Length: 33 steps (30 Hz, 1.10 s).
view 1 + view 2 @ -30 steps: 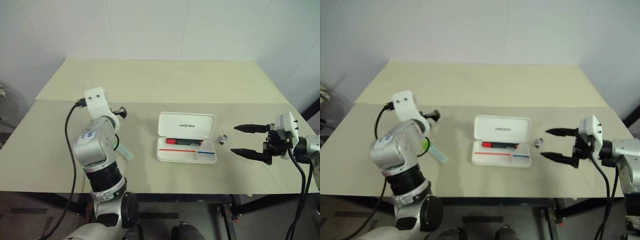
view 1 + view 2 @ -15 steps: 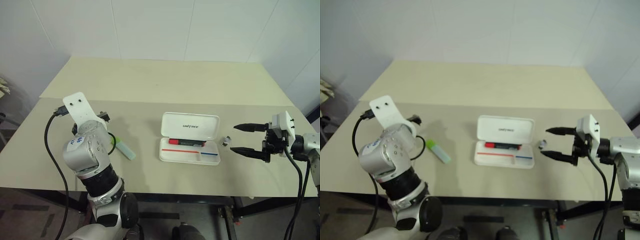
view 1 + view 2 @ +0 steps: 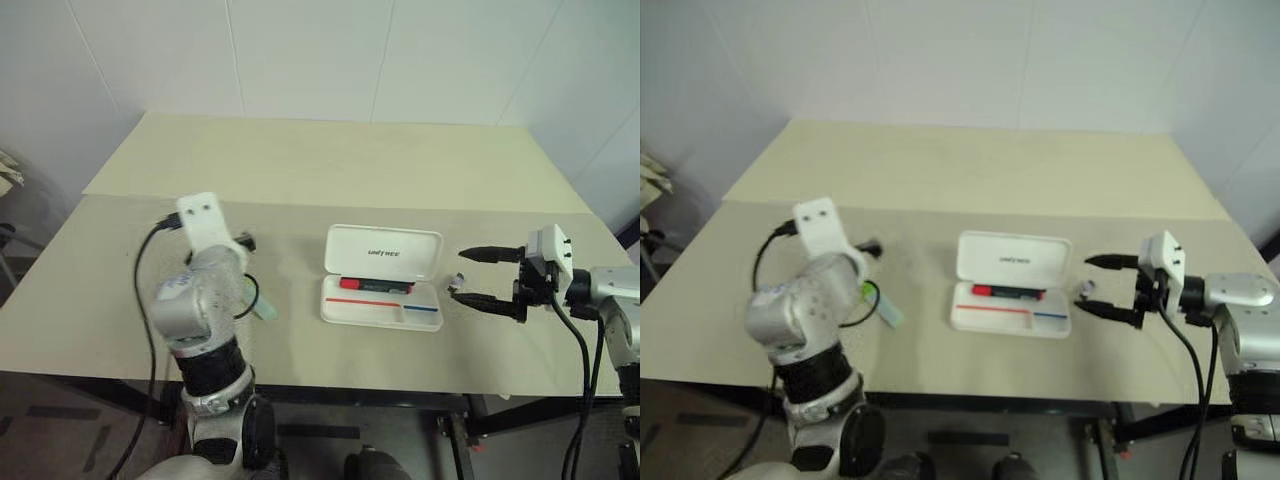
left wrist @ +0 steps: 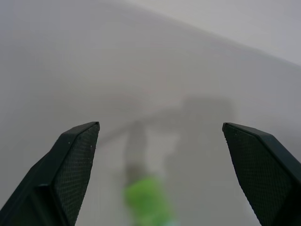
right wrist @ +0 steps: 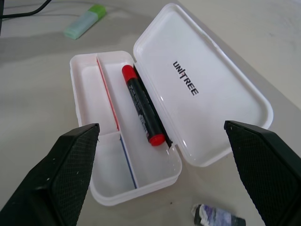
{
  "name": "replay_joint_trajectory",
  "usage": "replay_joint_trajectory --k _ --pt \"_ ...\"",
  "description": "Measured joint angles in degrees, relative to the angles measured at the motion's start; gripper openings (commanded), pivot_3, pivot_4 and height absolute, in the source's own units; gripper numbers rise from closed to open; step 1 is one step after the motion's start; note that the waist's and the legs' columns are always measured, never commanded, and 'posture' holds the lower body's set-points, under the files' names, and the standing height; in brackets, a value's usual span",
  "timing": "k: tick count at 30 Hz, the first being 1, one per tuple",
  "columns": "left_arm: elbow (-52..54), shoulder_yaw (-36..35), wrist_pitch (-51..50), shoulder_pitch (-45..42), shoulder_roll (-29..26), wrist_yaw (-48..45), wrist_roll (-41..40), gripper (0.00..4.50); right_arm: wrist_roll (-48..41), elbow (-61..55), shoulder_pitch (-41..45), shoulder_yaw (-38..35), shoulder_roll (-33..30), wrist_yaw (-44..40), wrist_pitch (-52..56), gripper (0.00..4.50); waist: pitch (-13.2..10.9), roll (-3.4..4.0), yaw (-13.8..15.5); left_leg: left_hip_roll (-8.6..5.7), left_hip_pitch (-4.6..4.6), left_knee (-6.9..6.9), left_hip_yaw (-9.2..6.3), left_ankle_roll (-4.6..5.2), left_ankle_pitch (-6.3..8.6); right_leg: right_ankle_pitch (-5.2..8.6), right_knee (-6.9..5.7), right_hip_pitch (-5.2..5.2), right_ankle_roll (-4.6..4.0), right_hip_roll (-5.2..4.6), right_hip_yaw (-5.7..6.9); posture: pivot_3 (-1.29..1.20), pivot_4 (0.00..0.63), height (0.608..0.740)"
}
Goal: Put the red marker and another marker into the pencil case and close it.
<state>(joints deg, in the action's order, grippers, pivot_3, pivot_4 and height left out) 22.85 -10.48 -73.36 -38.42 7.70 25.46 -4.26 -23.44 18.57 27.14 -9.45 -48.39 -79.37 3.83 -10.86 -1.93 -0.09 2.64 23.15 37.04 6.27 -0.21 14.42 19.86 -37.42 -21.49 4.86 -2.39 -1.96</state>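
White tiled walls behind; beige worktop (image 3: 330,170), largest item. Pencil case (image 3: 384,251), white, lid open and lying back, centre of worktop. Left gripper (image 4: 160,169), jaws spread wide, empty, poised above another marker (image 5: 84,23), green-capped, lying on worktop left of the case, well apart from it. Right gripper (image 3: 476,275), likewise wide open and empty, hovering just right of the case. Red marker (image 5: 142,105), already lying in the case's rear compartment beside the hinge. Thin red-and-blue stick (image 3: 382,303) along the divider. Small dark object (image 5: 217,217) on worktop near the case's right end. Done: red marker stowed. Outstanding: green marker in, lid shut.
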Motion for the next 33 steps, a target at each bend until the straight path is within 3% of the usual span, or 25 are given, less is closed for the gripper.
replay_joint_trajectory --k 4,7,17,24,33 --pt "-1.2 5.9 4.5 6.0 0.7 -4.7 -0.3 4.45 0.0 0.0 0.0 0.0 0.0 0.3 0.0 4.5 0.0 0.0 -0.3 0.09 -0.01 0.0 0.05 0.21 -0.11 0.02 0.01 -0.03 -0.04 0.08 -0.12 0.0 0.15 0.74" --pt "-0.1 9.3 7.3 8.1 -2.1 -8.4 -0.2 4.45 0.0 0.0 0.0 0.0 0.0 0.4 0.0 4.5 0.0 0.07 -0.4 0.11 -0.1 -0.04 0.04 0.19 -0.11 0.05 -0.02 0.0 -0.1 0.11 -0.14 0.0 0.15 0.74" --pt "3.6 7.1 12.7 14.5 1.5 -8.0 1.0 4.45 0.1 -0.1 -0.4 0.0 0.0 1.0 0.0 4.5 0.0 0.07 -0.2 0.06 -0.03 -0.01 0.03 0.37 -0.06 0.05 0.04 0.01 -0.1 0.0 -0.14 0.0 0.15 0.74" --pt "6.6 7.3 15.9 18.3 -0.8 -8.5 2.0 4.45 0.1 -0.1 -1.0 0.0 0.0 1.1 0.0 4.5 0.0 0.08 -0.2 0.07 -0.02 -0.03 0.03 0.4 -0.04 0.05 0.07 0.01 -0.1 0.0 -0.14 0.0 0.15 0.74" --pt "10.3 5.7 13.0 20.8 -1.3 -5.0 1.1 4.45 0.1 -0.2 -1.0 0.0 0.0 1.3 0.0 4.5 0.0 0.07 -0.2 0.07 -0.02 -0.02 -0.01 0.44 -0.02 0.05 0.05 0.01 -0.1 -0.01 -0.13 0.0 0.15 0.74"
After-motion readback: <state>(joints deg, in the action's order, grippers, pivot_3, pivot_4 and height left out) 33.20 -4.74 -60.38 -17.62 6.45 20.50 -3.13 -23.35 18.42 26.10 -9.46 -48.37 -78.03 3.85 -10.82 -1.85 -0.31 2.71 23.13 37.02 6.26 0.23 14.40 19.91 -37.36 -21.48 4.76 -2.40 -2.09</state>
